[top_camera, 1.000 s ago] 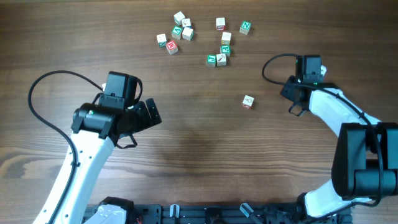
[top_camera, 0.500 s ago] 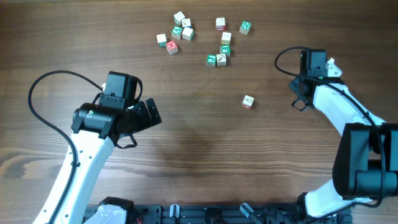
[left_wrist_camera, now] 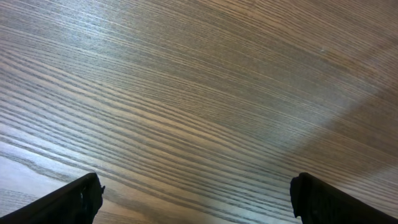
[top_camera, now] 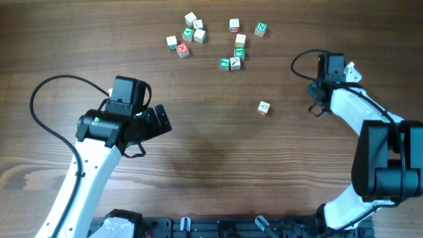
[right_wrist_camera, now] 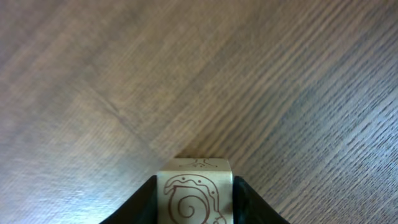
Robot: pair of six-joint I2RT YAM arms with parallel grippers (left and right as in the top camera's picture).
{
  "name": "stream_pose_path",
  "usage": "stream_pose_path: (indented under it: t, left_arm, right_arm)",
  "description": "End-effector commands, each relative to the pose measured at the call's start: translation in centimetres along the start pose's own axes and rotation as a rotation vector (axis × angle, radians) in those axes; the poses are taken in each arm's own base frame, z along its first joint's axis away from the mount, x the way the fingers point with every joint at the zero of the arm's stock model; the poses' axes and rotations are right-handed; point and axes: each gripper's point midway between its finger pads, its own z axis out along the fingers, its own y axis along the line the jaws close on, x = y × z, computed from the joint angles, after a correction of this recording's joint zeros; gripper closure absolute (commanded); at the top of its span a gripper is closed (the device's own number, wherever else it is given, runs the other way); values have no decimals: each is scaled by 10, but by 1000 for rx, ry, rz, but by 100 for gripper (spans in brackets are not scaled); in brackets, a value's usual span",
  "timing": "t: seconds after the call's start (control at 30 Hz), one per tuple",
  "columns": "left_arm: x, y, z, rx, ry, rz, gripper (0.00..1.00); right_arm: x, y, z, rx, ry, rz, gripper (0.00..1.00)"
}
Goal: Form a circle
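Note:
Small wooden letter cubes with red, green and pale faces lie at the table's far side. One loose cluster (top_camera: 188, 34) is on the left. Further right a tight trio (top_camera: 232, 60) sits among scattered cubes; no ring shape shows. A single cube (top_camera: 264, 108) lies apart, nearer the middle. My right gripper (right_wrist_camera: 194, 205) is opening around a pale cube (right_wrist_camera: 194, 193) with a brown spiral drawing, just above bare wood; from overhead it (top_camera: 348, 69) is at the right. My left gripper (left_wrist_camera: 196, 202) is open over bare wood, at the left (top_camera: 162, 119) in the overhead view.
The wooden table (top_camera: 218, 158) carries only the cubes. A black cable (top_camera: 39, 112) loops beside the left arm and another (top_camera: 301, 63) arches by the right wrist.
The right gripper has moved to the right, away from the single cube, and is still moving. The left arm has stayed still.

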Motion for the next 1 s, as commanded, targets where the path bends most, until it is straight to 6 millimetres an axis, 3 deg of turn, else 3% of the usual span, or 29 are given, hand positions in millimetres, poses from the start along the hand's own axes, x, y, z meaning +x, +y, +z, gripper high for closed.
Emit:
stream_pose_path:
  t: [0.0, 0.03, 0.17, 0.23, 0.33, 0.4, 0.47, 0.57, 0.63, 0.73, 0.8, 0.97]
  left_arm:
    - [0, 1, 0, 5, 4, -3, 0]
    - [0, 1, 0, 5, 4, -3, 0]
    - [0, 1, 0, 5, 4, -2, 0]
    - [0, 1, 0, 5, 4, -3, 0]
    - [0, 1, 0, 5, 4, -3, 0]
    - [0, 1, 0, 5, 4, -3, 0]
    - [0, 1, 0, 5, 4, -2, 0]
    - [0, 1, 0, 5, 4, -3, 0]
    - [0, 1, 0, 5, 4, -3, 0]
    - [0, 1, 0, 5, 4, -3, 0]
    - [0, 1, 0, 5, 4, -3, 0]
    - [0, 1, 0, 5, 4, -3, 0]
  right_arm:
    - [9, -11, 11, 46, 15, -5, 56]
    - [9, -11, 11, 47, 14, -5, 50]
    - [3, -6, 9, 37, 2, -43, 1]
    - [-4, -2, 1, 27, -6, -74, 0]
    - [-21, 4, -33, -7, -24, -66, 0]
    - [-33, 14, -69, -73, -53, -62, 0]
    - [-30, 36, -111, -219, -42, -71, 0]
    - [5, 74, -158, -432, 41, -150, 0]
    - [35, 92, -164, -478, 90, -220, 1]
    - [84, 103, -151, -459, 164, -311, 0]
    - [117, 102, -126, -365, 217, -324, 0]
    - [165, 104, -86, -266, 252, -412, 1]
